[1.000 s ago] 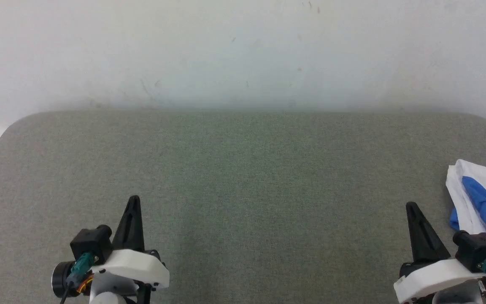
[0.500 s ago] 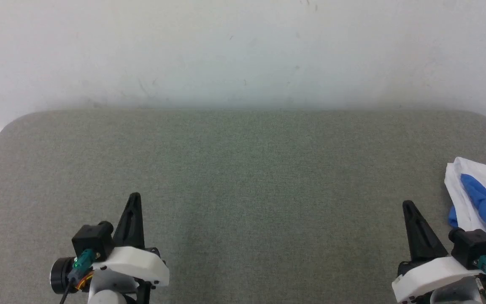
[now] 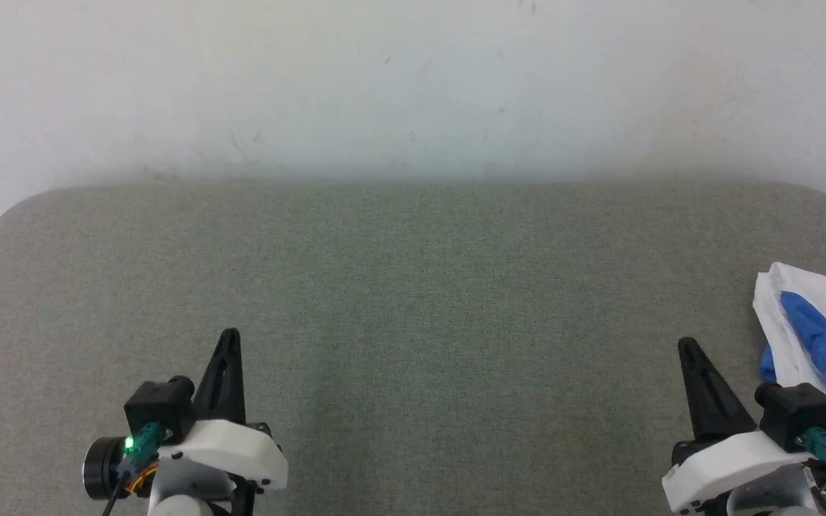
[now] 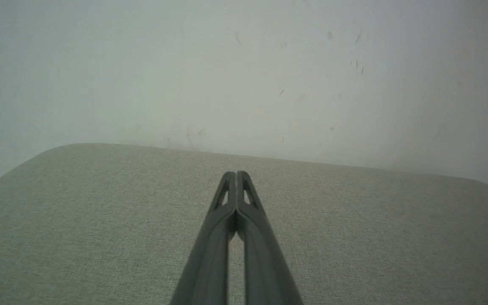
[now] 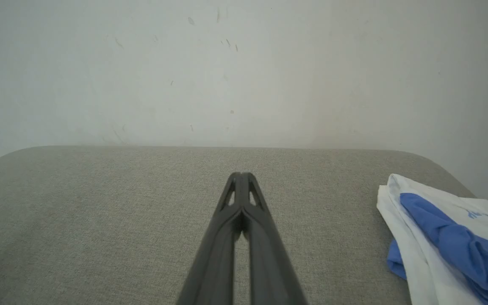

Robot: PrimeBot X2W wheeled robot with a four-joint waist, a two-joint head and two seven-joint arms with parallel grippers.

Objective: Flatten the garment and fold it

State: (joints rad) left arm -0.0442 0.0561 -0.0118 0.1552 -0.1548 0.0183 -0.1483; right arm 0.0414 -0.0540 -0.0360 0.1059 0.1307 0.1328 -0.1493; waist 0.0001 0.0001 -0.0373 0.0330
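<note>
A grey-green fabric table [image 3: 413, 301] with rounded corners meets a scuffed white wall [image 3: 413, 86].

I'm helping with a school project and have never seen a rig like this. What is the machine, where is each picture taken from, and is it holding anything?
This is a two-armed robot, seen through its own cameras. The wide picture comes from a camera on its head, looking down at a grey-green fabric-covered table against a pale wall. At the bottom are its left gripper and right gripper, each a pair of long dark fingers. The other two pictures come from a camera on each wrist, looking along that arm's fingers. Both grippers are shut and hold nothing. A crumpled white shirt with blue sleeves lies at the table's right edge, next to the right gripper, whose fingers are not touching it.
</note>
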